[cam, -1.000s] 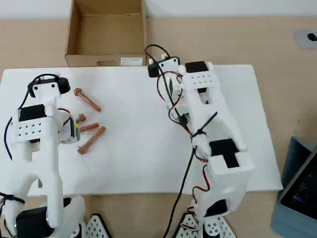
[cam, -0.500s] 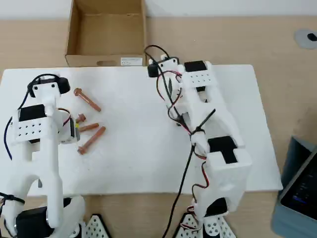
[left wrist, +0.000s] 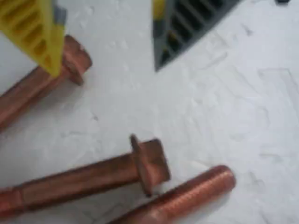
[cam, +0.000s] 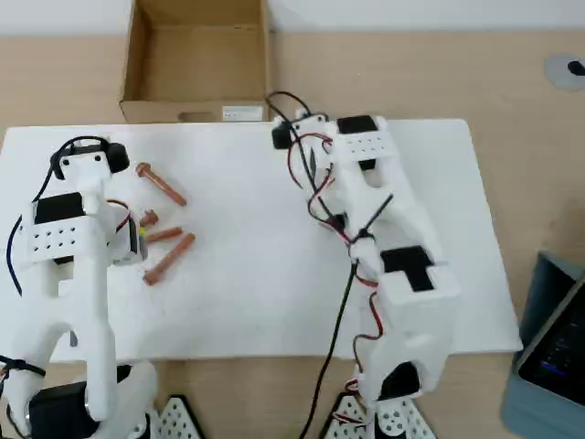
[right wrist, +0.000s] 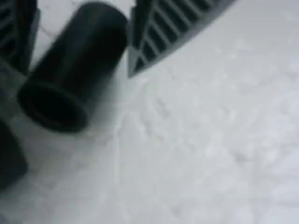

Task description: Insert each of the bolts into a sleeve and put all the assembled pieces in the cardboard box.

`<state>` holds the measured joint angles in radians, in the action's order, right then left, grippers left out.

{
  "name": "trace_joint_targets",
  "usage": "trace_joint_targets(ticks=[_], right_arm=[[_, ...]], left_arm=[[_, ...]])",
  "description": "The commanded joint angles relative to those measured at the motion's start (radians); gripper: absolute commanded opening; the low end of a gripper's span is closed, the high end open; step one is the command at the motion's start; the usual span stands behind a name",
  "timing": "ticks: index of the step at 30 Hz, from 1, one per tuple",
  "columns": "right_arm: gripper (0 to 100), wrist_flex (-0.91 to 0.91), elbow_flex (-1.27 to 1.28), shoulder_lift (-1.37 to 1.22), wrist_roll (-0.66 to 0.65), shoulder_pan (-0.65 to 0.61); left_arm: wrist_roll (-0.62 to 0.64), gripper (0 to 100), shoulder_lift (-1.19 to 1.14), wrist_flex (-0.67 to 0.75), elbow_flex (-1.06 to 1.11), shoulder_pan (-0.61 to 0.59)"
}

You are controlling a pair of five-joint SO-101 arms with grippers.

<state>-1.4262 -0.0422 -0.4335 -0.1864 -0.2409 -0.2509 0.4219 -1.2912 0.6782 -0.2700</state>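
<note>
**High view.** The cardboard box [cam: 196, 64] stands past the far left edge of the white mat [cam: 247, 293]. The bolts [cam: 170, 257] lie loose on the left part of the mat, just right of the left arm [cam: 59, 238] and well apart from the right arm [cam: 366, 160]. The right arm reaches over the far middle of the mat, near the box's right corner. The left arm is plainly the nearer one to the bolts.

**Left wrist view.** The left gripper [left wrist: 107, 65] is spread wide and holds nothing, with bare mat in its gap. One bolt [left wrist: 28, 95] has its head at the tip of the yellow finger [left wrist: 32, 28]. Its shaft runs away outside the gap, not across it. Two more bolts [left wrist: 93, 177] lie side by side just beyond the fingertips. A grasp probably needs a small sideways shift first.

**Right wrist view.** A black sleeve [right wrist: 70, 79] lies on the mat between the fingers of the right gripper [right wrist: 81, 56]. Its long axis runs along the gap and its open end points out of it. The fingers stand well apart on either side, and no firm grip is evident. A second dark piece [right wrist: 9, 158] lies just beside the open end.
</note>
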Motion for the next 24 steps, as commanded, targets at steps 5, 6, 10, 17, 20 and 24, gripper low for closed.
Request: trace_joint_targets(ticks=[5, 6, 10, 17, 20, 24], right_arm=[[13.6, 0.009, -0.030, -0.044, -0.003, 0.004], [11.3, 0.009, -0.030, -0.047, -0.003, 0.004], [1.0, 0.008, -0.031, -0.047, -0.006, 0.004], [1.0, -0.054, -0.073, 0.005, -0.005, 0.002], [1.0, -0.103, -0.108, 0.096, -0.006, 0.002], [1.0, -0.181, -0.134, 0.234, -0.006, 0.002]], left_arm=[[-0.003, 15, 0.001, -0.005, -0.041, -0.008], [-0.003, 15, 0.001, -0.005, -0.041, -0.008], [-0.003, 15, 0.001, -0.005, -0.041, -0.008], [-0.002, 15, 0.001, -0.025, -0.046, -0.002], [-0.002, 15, 0.004, -0.048, -0.048, 0.000], [0.005, 15, 0.010, -0.077, -0.054, -0.008]])
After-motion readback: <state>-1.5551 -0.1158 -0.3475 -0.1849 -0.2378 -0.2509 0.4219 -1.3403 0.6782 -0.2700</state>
